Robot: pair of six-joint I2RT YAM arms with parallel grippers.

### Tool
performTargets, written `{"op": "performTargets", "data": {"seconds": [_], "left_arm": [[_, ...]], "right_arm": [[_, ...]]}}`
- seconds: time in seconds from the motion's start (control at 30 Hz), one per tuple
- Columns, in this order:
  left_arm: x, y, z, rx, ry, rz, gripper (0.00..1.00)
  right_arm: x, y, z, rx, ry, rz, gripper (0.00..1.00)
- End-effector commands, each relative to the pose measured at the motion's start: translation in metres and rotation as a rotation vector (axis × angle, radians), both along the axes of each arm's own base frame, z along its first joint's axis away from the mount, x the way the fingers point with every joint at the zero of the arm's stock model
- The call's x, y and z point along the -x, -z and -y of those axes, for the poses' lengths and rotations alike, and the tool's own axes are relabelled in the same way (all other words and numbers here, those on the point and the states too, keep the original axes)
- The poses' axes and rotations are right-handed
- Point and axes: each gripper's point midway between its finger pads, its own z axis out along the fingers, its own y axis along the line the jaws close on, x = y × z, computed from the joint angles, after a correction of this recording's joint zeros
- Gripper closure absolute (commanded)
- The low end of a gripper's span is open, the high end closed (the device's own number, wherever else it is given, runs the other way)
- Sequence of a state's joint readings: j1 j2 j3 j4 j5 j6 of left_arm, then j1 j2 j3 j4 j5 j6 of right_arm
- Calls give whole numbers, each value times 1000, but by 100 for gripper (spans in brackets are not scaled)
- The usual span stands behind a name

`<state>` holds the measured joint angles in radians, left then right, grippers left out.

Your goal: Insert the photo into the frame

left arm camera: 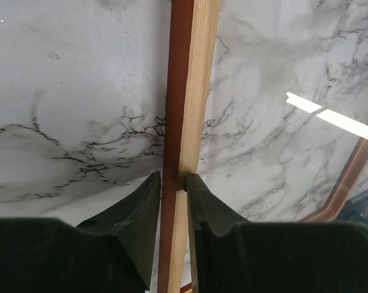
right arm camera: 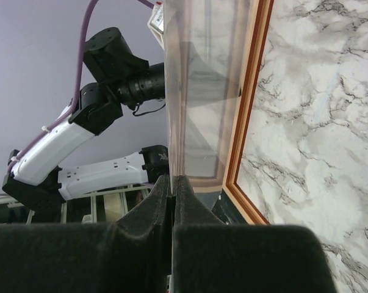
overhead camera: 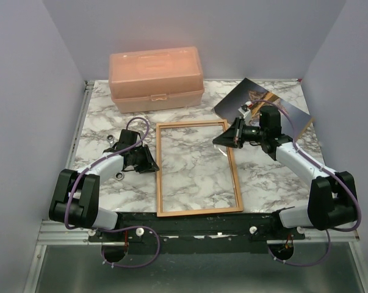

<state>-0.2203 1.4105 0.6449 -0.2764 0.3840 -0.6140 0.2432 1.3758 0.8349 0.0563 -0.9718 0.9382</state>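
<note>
Walls: plain lilac panels [overhead camera: 25,91] left, back, right | Table: white, grey-veined marble top [overhead camera: 98,116] | Lower edge: metal rail [overhead camera: 61,232], perhaps floor beneath | Light: soft, even

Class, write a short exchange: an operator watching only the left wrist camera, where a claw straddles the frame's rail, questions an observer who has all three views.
Operator: I can't see the photo. Where is it?
Observer: The photo lies at the far right corner of the table, partly hidden by the right arm.
Operator: What is the right claw doing?
Observer: The right claw is at the frame's far right corner, pinched shut on what looks like a thin clear sheet.
</note>
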Motion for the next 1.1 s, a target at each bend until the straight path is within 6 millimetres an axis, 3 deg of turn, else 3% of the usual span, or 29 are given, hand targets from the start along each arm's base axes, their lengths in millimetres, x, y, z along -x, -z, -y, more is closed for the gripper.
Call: {"op": "performTargets", "data": {"seconds": [0.0, 0.57, 1.07], "left_arm": [[6, 10, 0, -23, 22, -29, 75], [7, 11, 1, -26, 28, -33, 77], [7, 11, 1, -29, 29, -33, 77]], "right_arm": [[-2, 4, -3, -1, -1, 19, 99], [0, -12, 1, 18, 28, 77, 99], [7, 2, 0, 0, 20, 34, 99]]}}
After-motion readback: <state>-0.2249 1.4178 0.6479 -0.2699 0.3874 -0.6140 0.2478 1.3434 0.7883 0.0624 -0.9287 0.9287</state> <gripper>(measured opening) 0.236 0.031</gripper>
